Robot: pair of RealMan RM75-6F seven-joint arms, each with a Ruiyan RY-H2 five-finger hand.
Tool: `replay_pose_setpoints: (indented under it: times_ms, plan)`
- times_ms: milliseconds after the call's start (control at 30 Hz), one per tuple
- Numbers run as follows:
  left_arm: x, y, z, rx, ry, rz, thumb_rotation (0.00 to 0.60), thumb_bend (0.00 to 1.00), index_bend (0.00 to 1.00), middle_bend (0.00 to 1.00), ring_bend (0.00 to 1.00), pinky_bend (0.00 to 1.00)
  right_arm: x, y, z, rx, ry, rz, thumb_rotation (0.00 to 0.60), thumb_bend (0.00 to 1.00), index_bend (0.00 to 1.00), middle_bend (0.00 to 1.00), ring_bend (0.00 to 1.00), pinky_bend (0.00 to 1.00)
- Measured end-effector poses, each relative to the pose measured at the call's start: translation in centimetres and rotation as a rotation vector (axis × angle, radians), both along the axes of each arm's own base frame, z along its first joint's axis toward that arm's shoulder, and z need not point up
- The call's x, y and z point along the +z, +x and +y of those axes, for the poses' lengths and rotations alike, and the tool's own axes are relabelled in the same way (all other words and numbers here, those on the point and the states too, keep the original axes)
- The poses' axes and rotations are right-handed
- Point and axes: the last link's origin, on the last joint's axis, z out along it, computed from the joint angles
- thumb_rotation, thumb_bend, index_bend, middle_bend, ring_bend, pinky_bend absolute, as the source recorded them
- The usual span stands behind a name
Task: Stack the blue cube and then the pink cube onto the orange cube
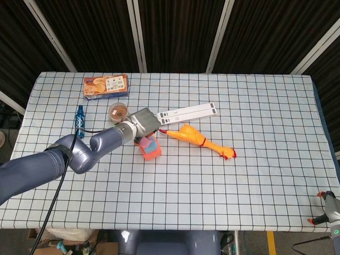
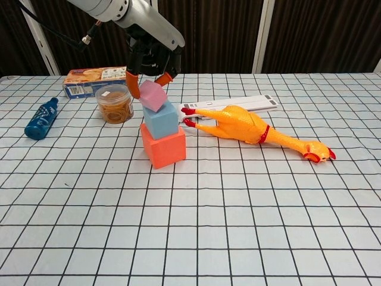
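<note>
From the head view, the left hand (image 1: pixel 142 123) sits right over the stack, so most of the cubes are hidden; only a bit of the orange cube (image 1: pixel 153 153), a strip of the blue cube (image 1: pixel 152 143) and a bit of the pink cube peek out beside the rubber chicken (image 1: pixel 199 140). The right hand (image 1: pixel 325 211) is far from the orange cube, low at the table's corner, and I cannot tell if it is open or closed. From the chest view, the blue cube (image 2: pixel 160 120) sits on the orange cube (image 2: pixel 162 145), and the pink cube (image 2: pixel 153 95) is on top of the blue one but tipped, leaning on one edge. The left hand (image 2: pixel 149 64) pinches the pink cube from above with its orange fingertips (image 2: pixel 130 77) on two sides. The cubes look like soft, light foam, so I think they squash a little and could tip easily. Holding the pink cube by two flat, opposite sides looks best.
</note>
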Motion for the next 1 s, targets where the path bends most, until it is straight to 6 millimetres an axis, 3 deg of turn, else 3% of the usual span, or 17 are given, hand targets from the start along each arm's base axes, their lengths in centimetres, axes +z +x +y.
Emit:
replay_pose_setpoints:
  times_ms: [633, 1000]
  plan:
    - [-0.08, -0.03, 0.14, 0.006, 0.012, 0.006, 0.6, 0.2, 0.42, 0.76, 0.76, 0.9, -0.02, -0.02, 0.0, -0.005, 0.004, -0.003, 0.6, 0.12, 0.21, 0.09, 0.24, 0.26]
    - [-0.17, 0.3, -0.15, 0.001, 0.009, -0.005, 0.6, 0.2, 0.41, 0.76, 0.76, 0.9, -0.01, 0.02, 0.0, -0.008, 0.008, -0.006, 0.6, 0.12, 0.21, 0.09, 0.24, 0.26]
